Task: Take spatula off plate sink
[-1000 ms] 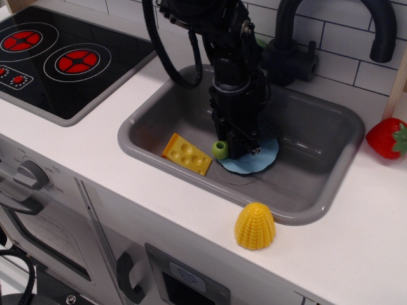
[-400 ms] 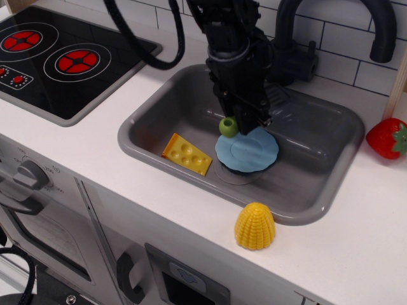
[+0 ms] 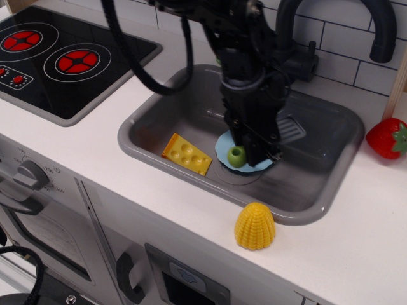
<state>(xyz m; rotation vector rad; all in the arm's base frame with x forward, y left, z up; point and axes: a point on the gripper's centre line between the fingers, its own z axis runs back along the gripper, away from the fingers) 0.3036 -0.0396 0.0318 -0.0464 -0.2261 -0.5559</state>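
Note:
The grey sink (image 3: pixel 304 215) holds a light-blue plate (image 3: pixel 222 147), mostly hidden under the arm. My gripper (image 3: pixel 255 151) is shut on the spatula. Its lime-green handle end (image 3: pixel 236 156) sticks out toward the front over the plate. Its dark grey slotted blade (image 3: pixel 290 128) shows to the right of the arm, above the sink floor. I cannot tell whether the spatula touches the plate.
A yellow cheese wedge (image 3: pixel 186 154) lies in the sink left of the plate. A yellow corn (image 3: pixel 254 225) stands on the counter in front of the sink. A strawberry (image 3: pixel 388 138) is at the right, the black stovetop (image 3: pixel 63 60) at the left, the faucet (image 3: pixel 331 19) behind.
The gripper lifted the spatula off the plate, then moved right and toward the front with it. The handle end is now lower in view and the blade shows at the right.

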